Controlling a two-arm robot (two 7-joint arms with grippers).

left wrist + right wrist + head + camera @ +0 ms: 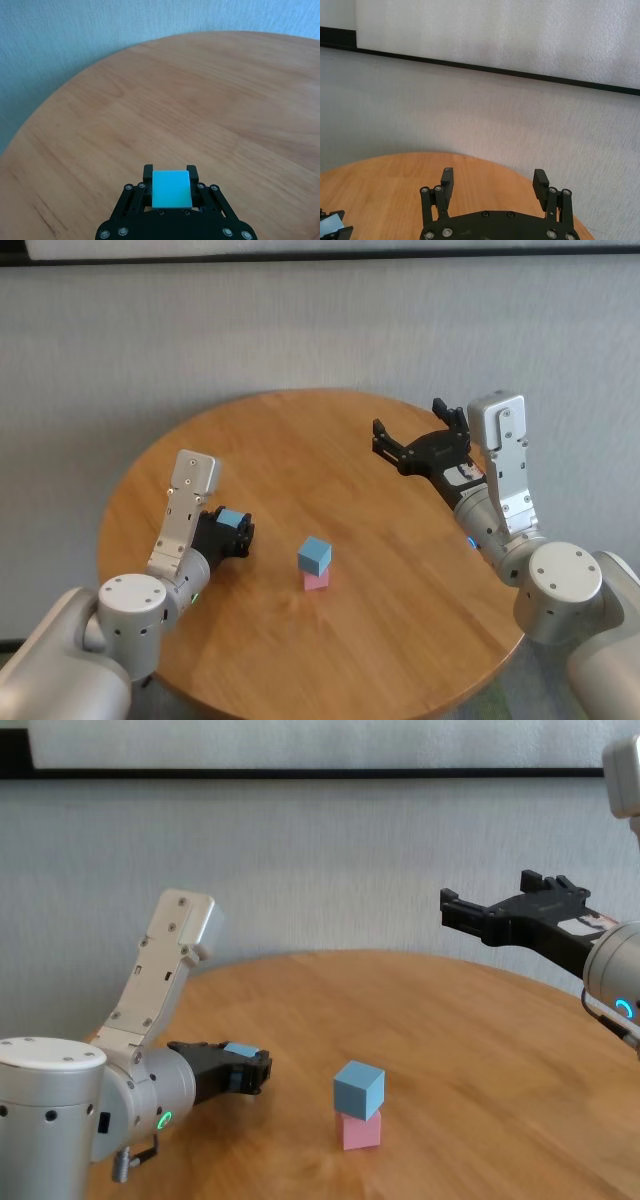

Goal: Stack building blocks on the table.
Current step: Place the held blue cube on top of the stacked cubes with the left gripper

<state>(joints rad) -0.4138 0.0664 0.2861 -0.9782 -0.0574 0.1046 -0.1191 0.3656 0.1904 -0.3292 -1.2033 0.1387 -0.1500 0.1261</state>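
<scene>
**Third cube in our grip, two already stacked**

Over the left part of the round, warm light-brown wood-grain surface (400,570) and in from its near left edge, our left gripper (240,530) is clamped on a small, matte, light-blue cube (171,189). The fingers press two opposite flat faces, and the top face shows clearly between them. We judge the cube to be light and rigid. Its matte skin should give decent friction, so a modest squeeze on parallel faces ought to hold it. Taking it by its edges or corners would let it twist. It looks sturdy rather than fragile, with crisp edges and even colour.

A little nearer our body, near the middle of the surface, a second matte light-blue cube (314,556) rests on a matte pink cube (316,580). The upper one is turned slightly against the lower, so their corners do not line up. We expect this small stack to tip easily if nudged from the side, so the held cube should come down from above.

Farthest out, toward the far right edge, our right gripper (416,436) hangs above the surface with its fingers spread apart, holding nothing.
</scene>
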